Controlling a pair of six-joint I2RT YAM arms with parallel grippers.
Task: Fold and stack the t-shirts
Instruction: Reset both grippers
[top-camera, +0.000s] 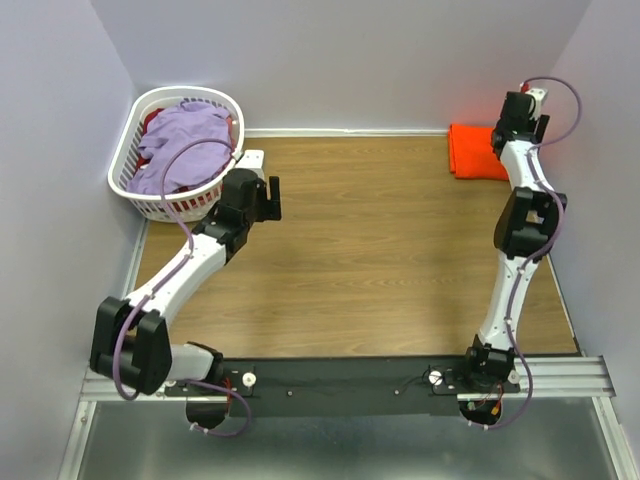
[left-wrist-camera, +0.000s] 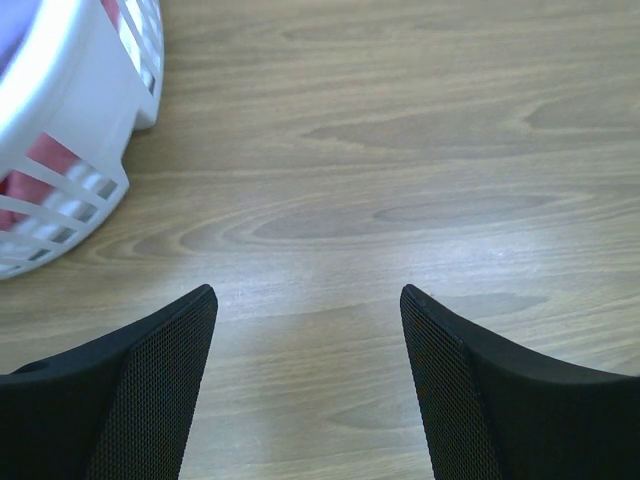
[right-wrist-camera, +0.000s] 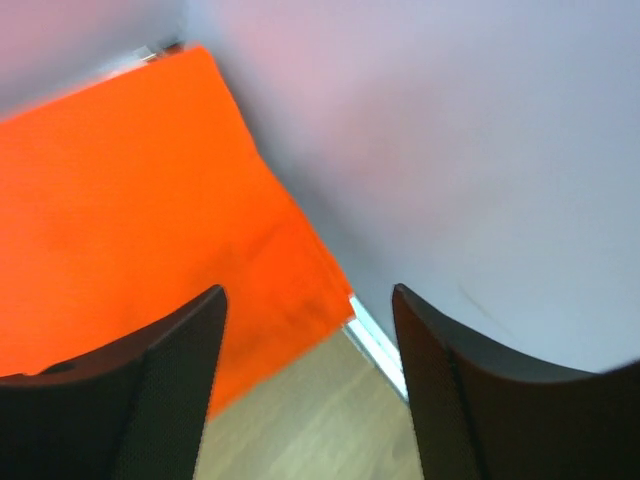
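Note:
A folded bright orange t-shirt (top-camera: 474, 152) lies flat at the table's far right corner, against the wall; it fills the left of the right wrist view (right-wrist-camera: 130, 220). My right gripper (top-camera: 522, 112) hovers above its right edge, open and empty (right-wrist-camera: 308, 300). A lavender t-shirt (top-camera: 186, 145) lies crumpled on top in the white laundry basket (top-camera: 128, 160), with red cloth (top-camera: 152, 120) under it. My left gripper (top-camera: 268, 196) is open and empty over bare wood (left-wrist-camera: 308, 300), just right of the basket (left-wrist-camera: 60, 130).
Lilac walls close in the table at the back, left and right. The wooden tabletop (top-camera: 370, 250) lies between the arms. A metal rail (top-camera: 560, 375) runs along the near edge by the arm bases.

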